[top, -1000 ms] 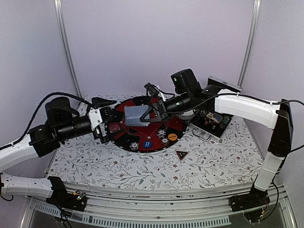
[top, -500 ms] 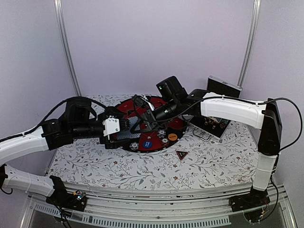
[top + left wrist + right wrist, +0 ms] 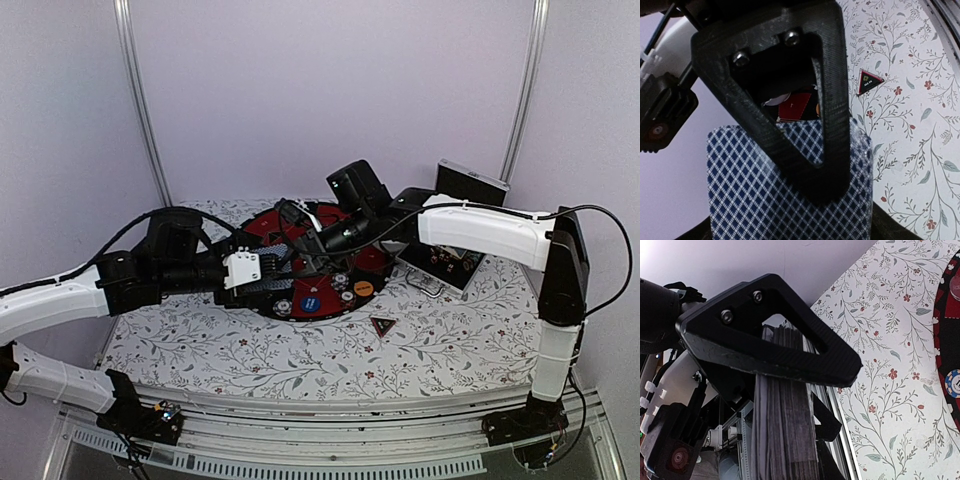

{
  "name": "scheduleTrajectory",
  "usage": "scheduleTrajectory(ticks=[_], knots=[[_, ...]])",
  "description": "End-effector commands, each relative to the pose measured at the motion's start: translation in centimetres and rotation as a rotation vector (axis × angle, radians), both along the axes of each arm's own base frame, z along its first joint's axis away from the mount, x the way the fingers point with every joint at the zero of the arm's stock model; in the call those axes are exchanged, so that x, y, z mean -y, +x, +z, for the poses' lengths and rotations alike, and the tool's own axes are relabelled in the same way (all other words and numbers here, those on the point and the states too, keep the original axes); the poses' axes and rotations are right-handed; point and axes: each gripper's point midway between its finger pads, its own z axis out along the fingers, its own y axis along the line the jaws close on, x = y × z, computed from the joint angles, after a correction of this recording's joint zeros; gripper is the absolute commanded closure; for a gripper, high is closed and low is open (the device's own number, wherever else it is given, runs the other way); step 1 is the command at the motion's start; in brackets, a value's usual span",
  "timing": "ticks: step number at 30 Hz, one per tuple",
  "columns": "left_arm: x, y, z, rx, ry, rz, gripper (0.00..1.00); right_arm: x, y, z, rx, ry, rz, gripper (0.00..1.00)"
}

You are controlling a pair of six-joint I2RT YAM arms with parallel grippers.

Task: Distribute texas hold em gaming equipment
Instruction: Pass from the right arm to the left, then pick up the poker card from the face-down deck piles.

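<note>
The deck of playing cards shows its blue-white diamond back in the left wrist view and is edge-on in the right wrist view. Both grippers meet on it above the round red-black tray. In the top view they hide the deck. My right gripper is shut on the deck. My left gripper has one finger across the card back; its grip is unclear. On the tray lie a striped chip, a blue disc and an orange disc. The black-red triangular marker lies on the cloth.
An open silver-edged black case stands at the back right beside the tray, under the right arm. The floral tablecloth covers the table. Metal frame posts stand at the back corners.
The right gripper carried the deck leftward and lower over the tray. The left gripper moved right and reached the deck, with a finger now over the card back.
</note>
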Motion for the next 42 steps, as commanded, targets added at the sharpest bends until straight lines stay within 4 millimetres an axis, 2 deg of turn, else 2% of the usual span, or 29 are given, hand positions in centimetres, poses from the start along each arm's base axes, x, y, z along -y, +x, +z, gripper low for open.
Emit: scheduleTrajectory(ticks=[1,5,9,14,16,29,34,39,42], knots=[[0.2,0.7,1.1,0.031,-0.036,0.039,0.29,-0.8,-0.4,0.7,-0.009,0.036,0.038,0.98],[0.2,0.7,1.8,0.021,-0.067,0.047,0.39,-0.8,-0.3,0.4,-0.007,0.028,0.032,0.95],[0.3,0.3,2.1,0.007,-0.090,0.036,0.46,-0.8,0.0,0.2,0.002,0.019,0.015,0.82],[0.2,-0.1,2.2,0.002,-0.107,0.030,0.47,-1.0,0.3,-0.2,0.005,0.014,0.004,0.64],[0.2,-0.1,2.1,0.002,-0.107,0.031,0.48,-1.2,0.7,-0.3,0.014,0.009,-0.008,0.51],[-0.1,-0.1,1.4,-0.013,-0.100,0.040,0.49,-2.2,3.1,-0.5,0.039,0.020,-0.081,0.17],[-0.2,0.1,1.2,-0.016,-0.098,0.051,0.49,-1.8,3.9,-0.8,0.046,0.000,-0.121,0.14],[-0.5,0.3,1.4,-0.007,-0.107,0.061,0.49,0.8,5.9,-2.2,0.051,-0.072,-0.236,0.15],[-0.6,0.4,1.5,-0.003,-0.112,0.069,0.49,1.5,5.9,-2.2,0.066,-0.088,-0.242,0.15]])
